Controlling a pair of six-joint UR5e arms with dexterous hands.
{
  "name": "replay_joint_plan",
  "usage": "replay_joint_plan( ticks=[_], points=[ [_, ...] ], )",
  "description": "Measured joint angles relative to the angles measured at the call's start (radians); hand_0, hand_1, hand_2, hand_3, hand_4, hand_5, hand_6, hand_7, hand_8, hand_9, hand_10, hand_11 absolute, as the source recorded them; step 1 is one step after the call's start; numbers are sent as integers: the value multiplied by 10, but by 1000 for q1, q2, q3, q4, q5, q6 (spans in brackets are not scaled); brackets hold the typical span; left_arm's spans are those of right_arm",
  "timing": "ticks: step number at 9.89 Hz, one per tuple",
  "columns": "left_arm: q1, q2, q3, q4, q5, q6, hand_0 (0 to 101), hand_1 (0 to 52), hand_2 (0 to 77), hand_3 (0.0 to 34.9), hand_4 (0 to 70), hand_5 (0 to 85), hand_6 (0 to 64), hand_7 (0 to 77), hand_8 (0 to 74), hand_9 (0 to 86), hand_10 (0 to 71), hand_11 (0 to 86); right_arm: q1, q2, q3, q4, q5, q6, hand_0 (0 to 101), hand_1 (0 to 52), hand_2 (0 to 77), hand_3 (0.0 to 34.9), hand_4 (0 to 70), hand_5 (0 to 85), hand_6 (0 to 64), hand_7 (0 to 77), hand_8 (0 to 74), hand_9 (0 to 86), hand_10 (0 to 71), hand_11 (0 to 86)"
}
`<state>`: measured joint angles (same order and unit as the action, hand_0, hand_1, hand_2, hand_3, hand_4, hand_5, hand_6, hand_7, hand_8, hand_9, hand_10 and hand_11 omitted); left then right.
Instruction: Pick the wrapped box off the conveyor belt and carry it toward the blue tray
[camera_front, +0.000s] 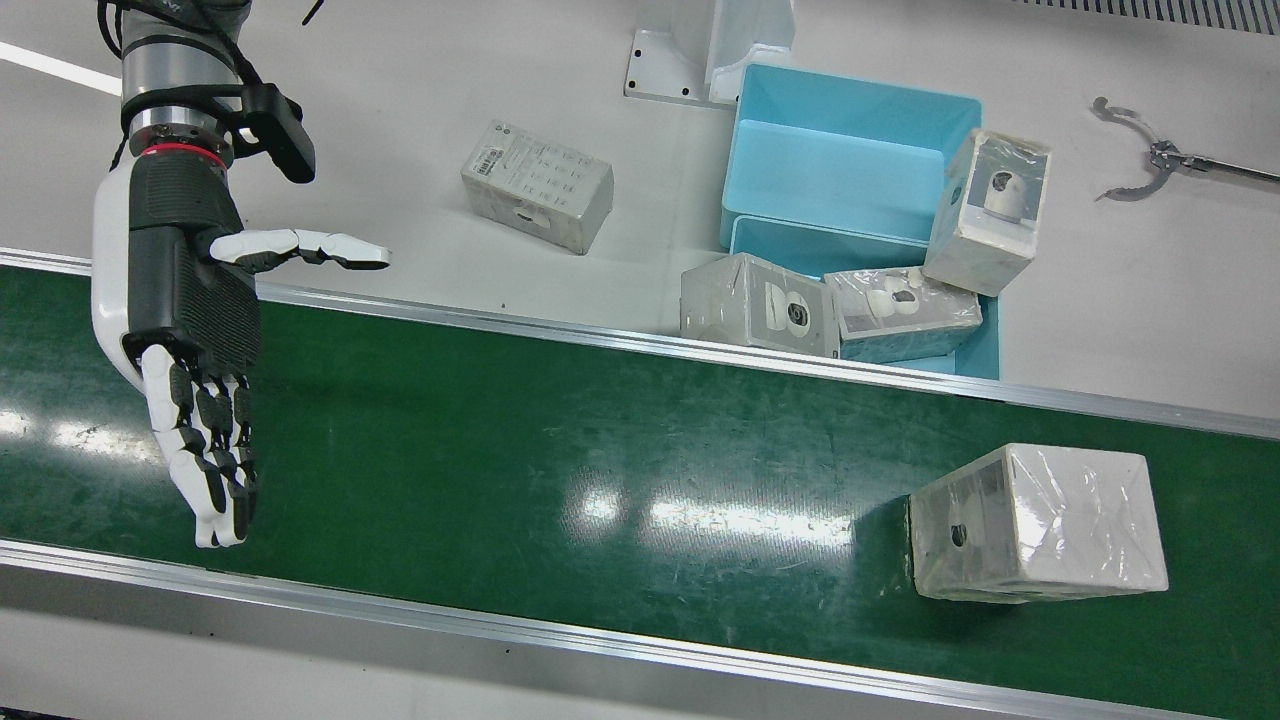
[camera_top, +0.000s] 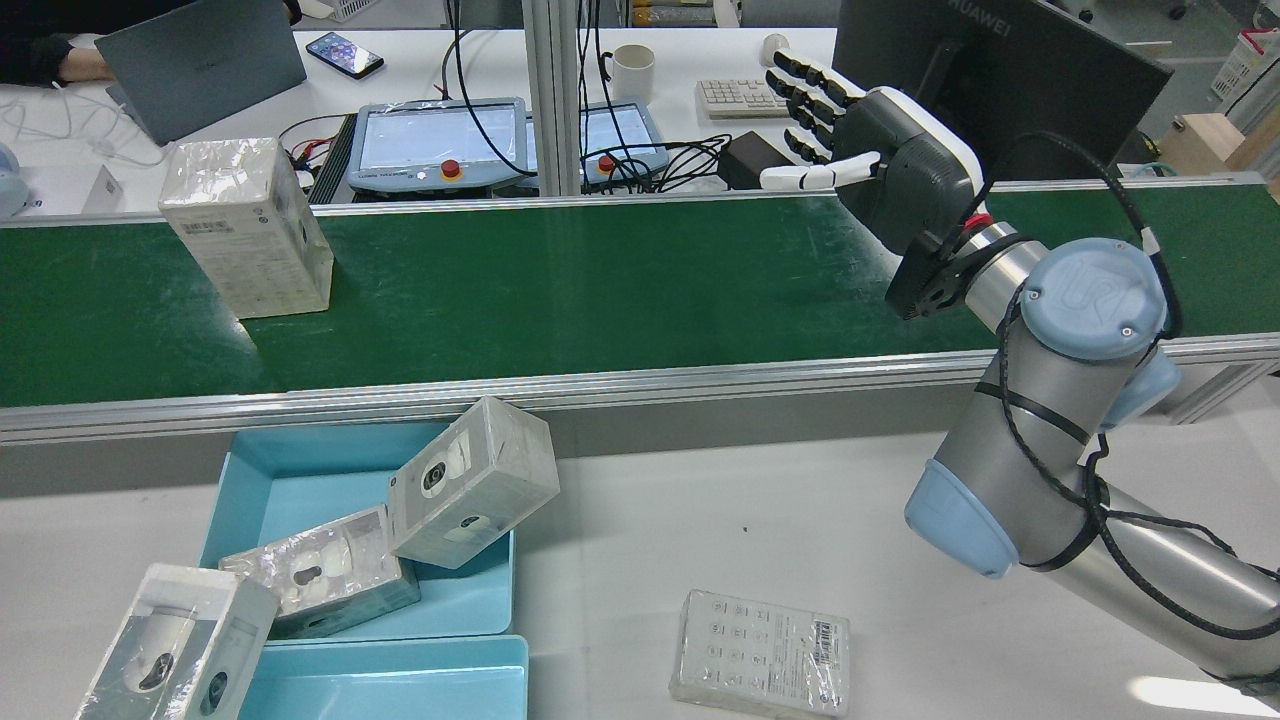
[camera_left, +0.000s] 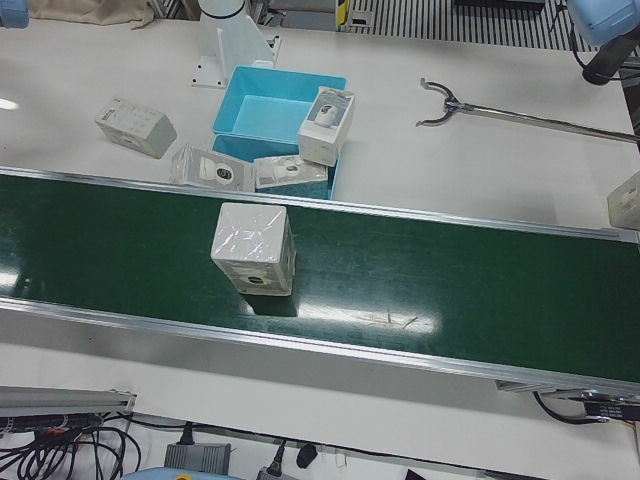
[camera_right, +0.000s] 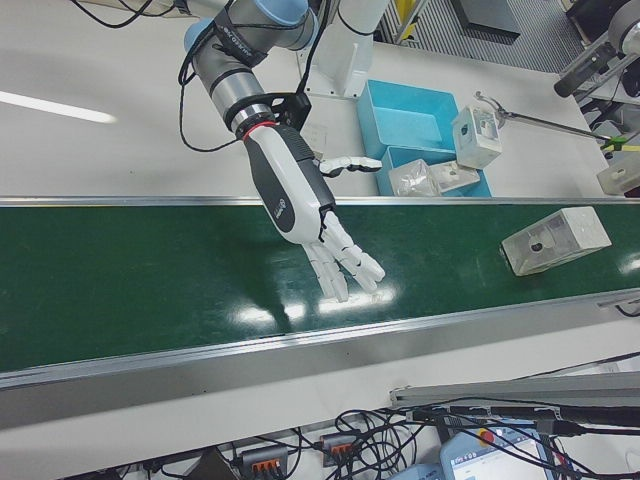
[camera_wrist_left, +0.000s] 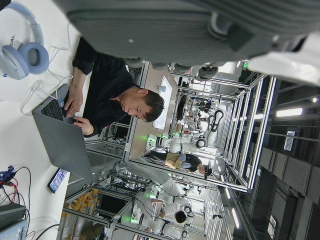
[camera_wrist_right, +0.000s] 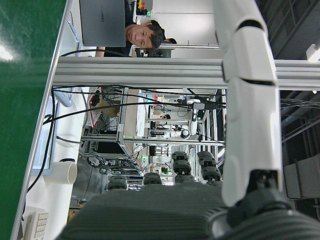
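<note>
- The long green conveyor belt with silver side rails crosses the station
- The right hand, white and dark grey, hovers over the belt, fingers spread and holding nothing
- The pale blue plastic tray sits on the white table beside the belt, with three film-wrapped boxes leaning in and on it
- The white wrapped box in clear film rests on the belt, well apart from the right hand
- The left hand shows only in its own camera; I cannot tell how its fingers stand
</note>
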<state>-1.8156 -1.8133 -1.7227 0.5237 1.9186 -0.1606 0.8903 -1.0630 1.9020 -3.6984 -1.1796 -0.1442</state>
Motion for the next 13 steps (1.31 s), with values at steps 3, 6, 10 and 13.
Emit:
replay_joint_plan(
  ticks=[3, 6, 10, 13],
  points=[
    [0, 0, 0, 0, 0, 0, 0, 0, 5, 0, 0, 11, 0, 0, 0, 0, 0, 0, -3, 0, -9, 1, 0, 1, 493, 175, 147, 109, 11, 104, 0, 22, 0, 16, 0, 33],
    [0, 0, 0, 0, 0, 0, 0, 0, 11, 0, 0, 11, 0, 0, 0, 0, 0, 0, -5, 0, -10, 1, 0, 0, 477, 147, 114, 119, 11, 104, 0, 22, 0, 11, 11, 27],
    [0, 0, 0, 0, 0, 0, 0, 0, 11, 0, 0, 11, 0, 0, 0, 0, 0, 0, -9, 2, -13, 1, 1, 0, 478, 158, 120, 116, 11, 104, 0, 22, 0, 11, 11, 27],
    [0, 0, 0, 0, 0, 0, 0, 0, 5, 0, 0, 11, 0, 0, 0, 0, 0, 0, -10, 8, -26, 2, 1, 0, 479, 158, 125, 100, 11, 109, 0, 22, 0, 16, 0, 16]
  ],
)
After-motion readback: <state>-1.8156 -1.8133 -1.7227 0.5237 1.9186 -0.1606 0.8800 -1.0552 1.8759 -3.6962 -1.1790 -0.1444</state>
